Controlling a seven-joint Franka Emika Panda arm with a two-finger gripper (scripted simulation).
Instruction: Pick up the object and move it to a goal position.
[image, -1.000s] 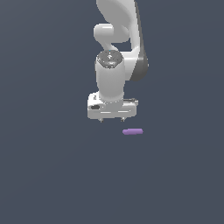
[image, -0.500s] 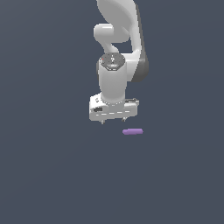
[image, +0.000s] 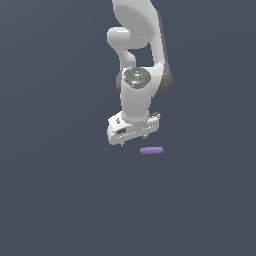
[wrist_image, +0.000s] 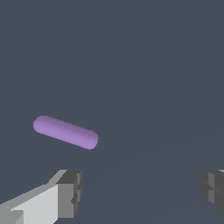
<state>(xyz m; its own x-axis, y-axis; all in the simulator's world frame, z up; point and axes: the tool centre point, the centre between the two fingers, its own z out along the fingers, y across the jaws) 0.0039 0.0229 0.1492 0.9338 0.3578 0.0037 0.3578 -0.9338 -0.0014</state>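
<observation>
Purple rod (image: 151, 150) lies flat on the dark grey counter (image: 55, 200), free of any contact. Landmark: the rod. White Panda arm (image: 137, 95) hangs above and just to the exterior view's left of it, wrist pointing down. Gripper (image: 134, 138) sits near the rod but apart from it; no touch visible.

Wrist view: rod (wrist_image: 65, 131) lies slightly slanted, beyond the fingertips and off toward one finger (wrist_image: 68, 194), not between the two. Second finger (wrist_image: 213, 189) shows well apart from the first. Jaws spread wide, released, nothing held.

Step in hand, as I judge it: approach, before the grasp. Rod not yet lifted; no goal marker shows in either view.

Next move calls for, by my reading:
- shift the gripper sideways until the rod lies centred between the fingers
- turn the wrist, if needed, so the fingers close across the rod's short width, not along its length
- lower close to the counter, then close

Risk: rounded ends could let the rod roll or squirt aside if caught off-centre.
</observation>
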